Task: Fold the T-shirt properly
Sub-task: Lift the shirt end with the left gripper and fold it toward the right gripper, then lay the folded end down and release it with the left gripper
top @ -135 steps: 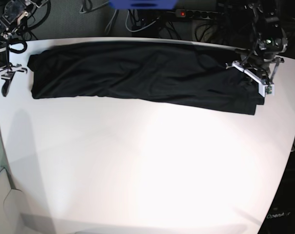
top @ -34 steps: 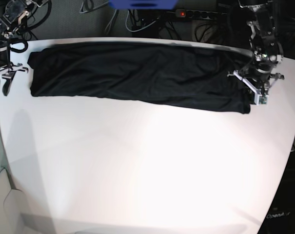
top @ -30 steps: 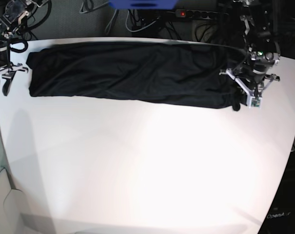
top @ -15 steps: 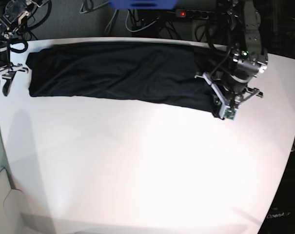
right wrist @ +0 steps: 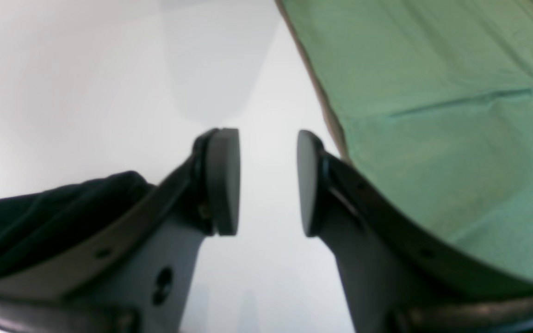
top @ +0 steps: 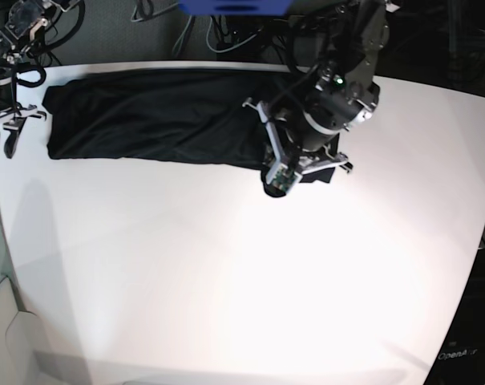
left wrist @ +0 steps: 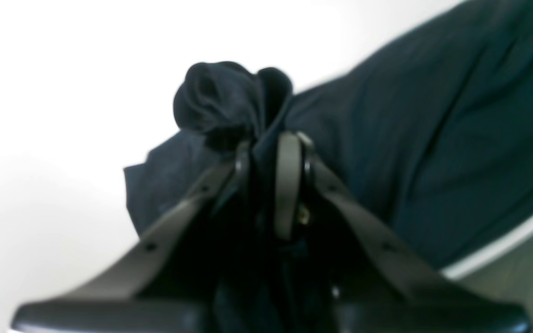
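Base view: the T-shirt (top: 154, 120) lies as a long dark band across the far side of the white desk (top: 250, 281), running from near the desk's left edge toward the middle. The left end effector (top: 294, 164) hangs over the band's right end, and a dark lump of the fabric shows beneath it. The right end effector (top: 6, 132) sits at the desk's far left edge, just beside the shirt's left end and apart from it.

Left wrist view: the left end effector (left wrist: 269, 152) has its jaws drawn almost together on a bunched knot of the T-shirt (left wrist: 410, 129), which bulges out past the fingertips (left wrist: 288, 152); the rest of the cloth spreads to the right over the desk (left wrist: 63, 92).

Right wrist view: the right end effector (right wrist: 266, 180) stands parted with bare desk (right wrist: 86, 83) between its pads (right wrist: 224, 180), gripping nothing. A dark fold of the T-shirt (right wrist: 40, 208) lies at lower left, and a green cloth (right wrist: 433, 115) fills the right side.
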### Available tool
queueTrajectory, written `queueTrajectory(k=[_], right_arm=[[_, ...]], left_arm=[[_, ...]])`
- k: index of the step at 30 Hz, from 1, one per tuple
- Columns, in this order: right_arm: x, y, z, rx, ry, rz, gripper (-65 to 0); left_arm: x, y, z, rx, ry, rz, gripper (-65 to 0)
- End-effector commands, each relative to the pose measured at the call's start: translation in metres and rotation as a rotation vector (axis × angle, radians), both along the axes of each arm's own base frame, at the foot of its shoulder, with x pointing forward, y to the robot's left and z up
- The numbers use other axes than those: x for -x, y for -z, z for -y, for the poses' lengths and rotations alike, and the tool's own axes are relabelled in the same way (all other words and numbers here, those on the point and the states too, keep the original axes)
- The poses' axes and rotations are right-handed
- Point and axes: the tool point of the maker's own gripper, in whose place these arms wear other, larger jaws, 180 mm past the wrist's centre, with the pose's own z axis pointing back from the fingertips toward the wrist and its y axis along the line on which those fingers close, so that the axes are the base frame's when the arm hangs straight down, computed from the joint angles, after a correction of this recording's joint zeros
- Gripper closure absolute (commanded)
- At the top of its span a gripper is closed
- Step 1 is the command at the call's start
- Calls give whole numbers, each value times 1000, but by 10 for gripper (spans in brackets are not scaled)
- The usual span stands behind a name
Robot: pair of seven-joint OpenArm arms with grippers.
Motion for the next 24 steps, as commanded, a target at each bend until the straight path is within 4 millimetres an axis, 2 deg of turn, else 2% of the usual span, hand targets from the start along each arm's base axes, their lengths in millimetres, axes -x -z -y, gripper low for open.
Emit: queueTrajectory(k=[1,6,11,19,24], right_arm=[[-5,-17,5,29,-1,54,-219],[-5,-17,5,29,-1,54,-219],[-5,-17,5,29,-1,54,-219],[-5,-17,5,29,-1,54,-219],[-5,-17,5,29,-1,54,-219]], left_arm=[[-6,-14,14,46,15,43,0],[-2,-31,64,96,109,77,0],[5,-34,95,118,161,76,0],[17,-9,107,87,194,11,0],[23,-5,117,77,232,2,0]])
